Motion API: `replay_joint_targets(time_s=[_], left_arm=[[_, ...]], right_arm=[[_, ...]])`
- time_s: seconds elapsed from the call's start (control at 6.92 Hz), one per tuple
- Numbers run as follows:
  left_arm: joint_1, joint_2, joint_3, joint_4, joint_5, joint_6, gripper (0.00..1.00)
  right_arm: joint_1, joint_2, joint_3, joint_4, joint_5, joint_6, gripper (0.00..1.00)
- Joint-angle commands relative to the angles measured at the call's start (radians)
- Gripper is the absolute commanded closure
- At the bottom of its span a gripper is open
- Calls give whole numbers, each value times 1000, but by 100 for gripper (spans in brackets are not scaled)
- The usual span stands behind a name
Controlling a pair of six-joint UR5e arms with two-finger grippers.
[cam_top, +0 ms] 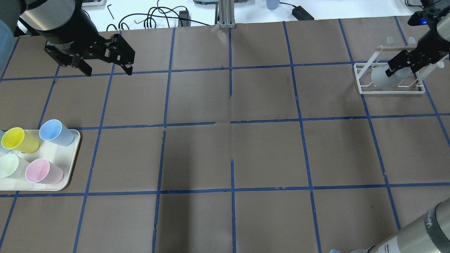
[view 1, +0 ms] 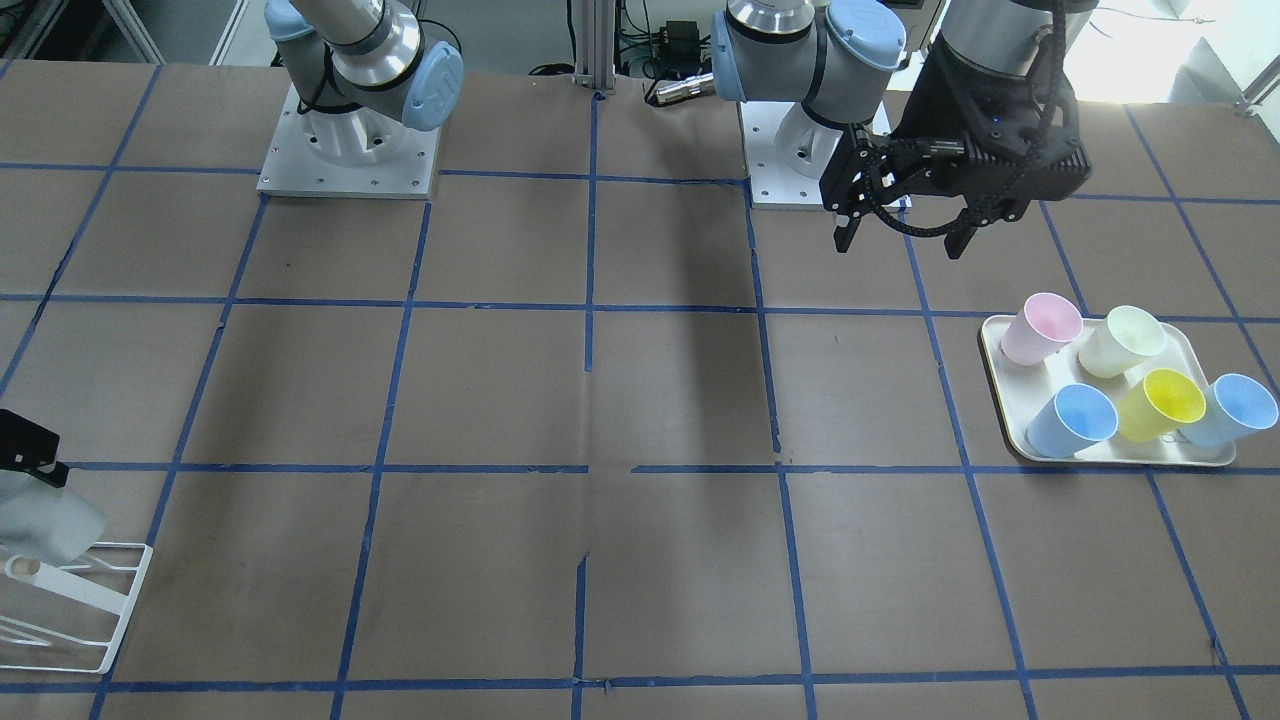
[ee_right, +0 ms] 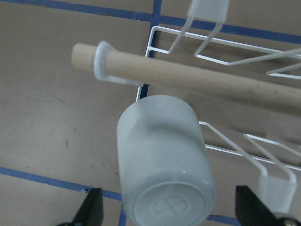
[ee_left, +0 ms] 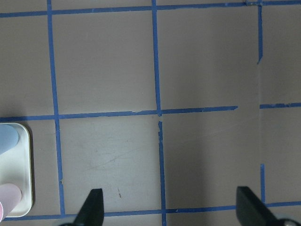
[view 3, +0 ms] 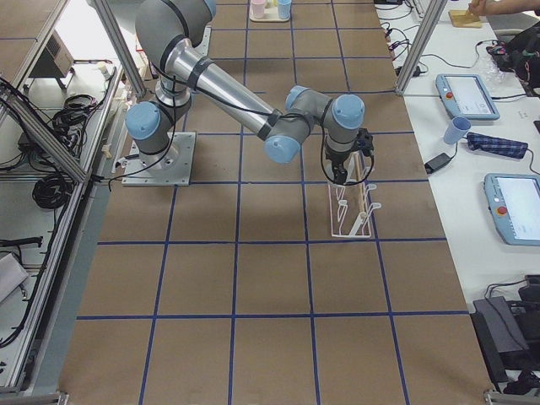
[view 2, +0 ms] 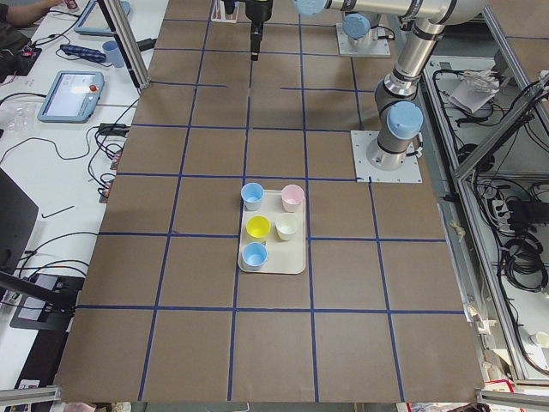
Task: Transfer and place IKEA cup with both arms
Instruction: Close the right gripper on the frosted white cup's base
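Observation:
The IKEA cup (cam_top: 381, 76) is a pale grey tumbler hanging tilted on the white wire rack (cam_top: 390, 92) at the far right of the table. In the right wrist view its base (ee_right: 164, 160) faces the camera, under the rack's wooden dowel (ee_right: 188, 77). My right gripper (cam_top: 399, 70) straddles the cup and is open, with a gap between each finger and the cup wall. My left gripper (cam_top: 109, 73) hangs open and empty above the table at the far left, apart from the tray.
A cream tray (cam_top: 66, 175) at the left edge holds pink (cam_top: 44, 171), yellow (cam_top: 19, 140), light blue (cam_top: 56, 132) and pale cream-green (cam_top: 10, 166) cups. Cables and a white bench lie beyond the table's far edge.

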Motion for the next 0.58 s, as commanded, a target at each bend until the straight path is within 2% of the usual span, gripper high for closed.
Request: replay_joint_targets(time_s=[0.0, 0.29, 0.43], left_arm=[[0, 0, 0, 0, 0, 0, 0], [0, 0, 0, 0, 0, 0, 0], [0, 0, 0, 0, 0, 0, 0]], right_arm=[[2, 11, -1, -3, 1, 2, 1], [2, 9, -1, -6, 1, 3, 7], [2, 9, -1, -6, 3, 5, 18]])
